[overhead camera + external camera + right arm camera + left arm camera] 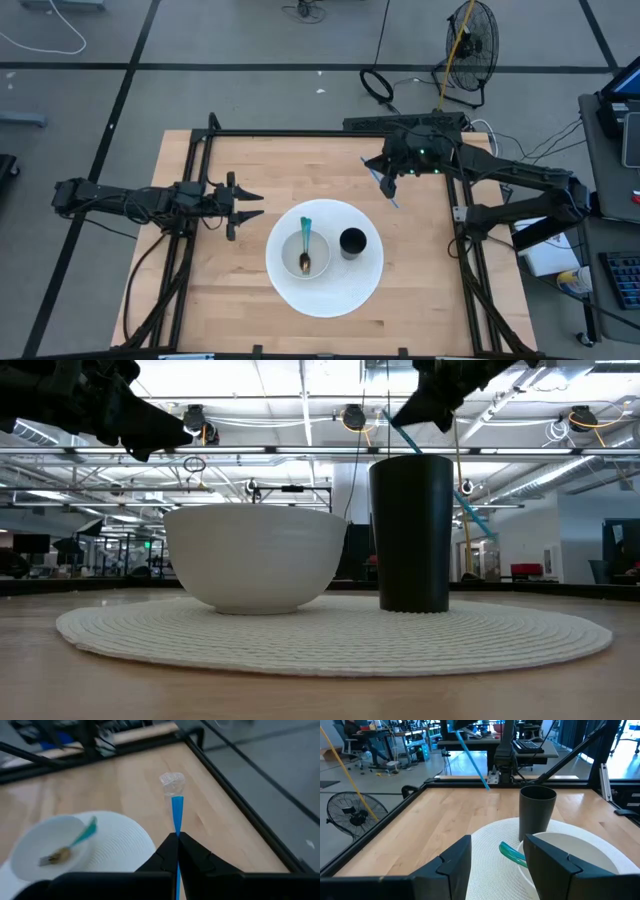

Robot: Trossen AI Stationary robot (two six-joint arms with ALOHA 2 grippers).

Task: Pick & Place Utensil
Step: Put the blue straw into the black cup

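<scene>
— Where do we stand with the utensils?

— We judge it about half done. A teal-handled spoon with a metal head already lies in the white round bowl on the white woven mat. The slim blue plastic utensil with a clear head is off the counter, clenched between the fingers of the right gripper, up beyond the tall black cup and toward the counter's far edge. Carrying it over and letting go is what is left, likely into that cup.

— Which way does it point?

— Its long axis runs straight out from the fingers, clear head leading; from above it slants down and to the right.

— And the other arm?

— The left gripper waits beside the mat, on the bowl's side away from the cup, fingers spread and holding nothing.
</scene>
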